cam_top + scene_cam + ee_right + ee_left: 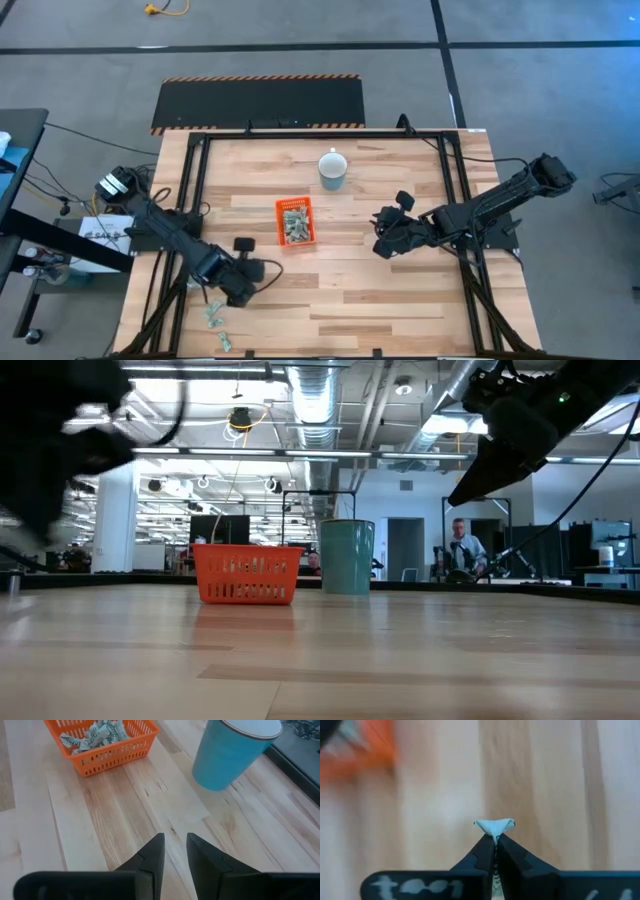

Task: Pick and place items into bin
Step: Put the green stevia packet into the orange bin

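Items: 1 pinched in left hand, 3 loose; right hand apart

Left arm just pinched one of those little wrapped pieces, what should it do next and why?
Probably lift and carry it toward the bright orange plastic tray. The left gripper is shut on a pale green-and-white wrapped piece, the tray already holds several, and more lie on the wooden table.

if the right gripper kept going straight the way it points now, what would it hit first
Probably bare table first. The right gripper points between the orange bin and the blue mug, with plain wood ahead of its slightly parted fingers. Depth is hard to judge, so it might brush either.
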Robot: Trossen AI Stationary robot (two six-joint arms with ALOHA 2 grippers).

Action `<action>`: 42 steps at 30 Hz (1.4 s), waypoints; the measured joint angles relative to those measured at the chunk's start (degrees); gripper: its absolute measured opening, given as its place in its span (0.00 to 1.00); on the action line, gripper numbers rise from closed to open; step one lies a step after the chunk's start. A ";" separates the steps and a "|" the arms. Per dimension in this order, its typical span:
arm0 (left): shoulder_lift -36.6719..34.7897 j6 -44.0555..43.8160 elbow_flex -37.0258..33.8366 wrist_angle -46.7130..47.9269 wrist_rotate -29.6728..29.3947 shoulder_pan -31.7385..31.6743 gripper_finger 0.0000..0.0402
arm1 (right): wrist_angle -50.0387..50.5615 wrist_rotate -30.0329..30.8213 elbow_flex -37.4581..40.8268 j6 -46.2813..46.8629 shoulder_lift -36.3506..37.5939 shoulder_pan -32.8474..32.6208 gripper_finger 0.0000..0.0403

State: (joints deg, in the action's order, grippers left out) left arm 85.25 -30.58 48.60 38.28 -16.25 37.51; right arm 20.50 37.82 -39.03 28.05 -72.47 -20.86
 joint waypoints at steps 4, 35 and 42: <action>-0.07 9.93 3.97 -0.12 -12.25 -3.66 0.00 | 0.00 0.02 0.02 0.00 -0.01 0.00 0.19; 0.33 30.52 6.36 -12.55 11.11 -34.57 0.00 | -0.31 2.41 0.00 1.70 -0.02 -0.13 0.19; 0.33 30.60 6.36 -12.53 12.48 -34.57 0.10 | -0.29 2.99 0.02 1.90 -0.02 -0.15 0.19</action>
State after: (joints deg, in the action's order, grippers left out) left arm 85.58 0.03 54.96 25.76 -3.77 2.94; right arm 20.21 40.82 -39.01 29.95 -72.49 -21.02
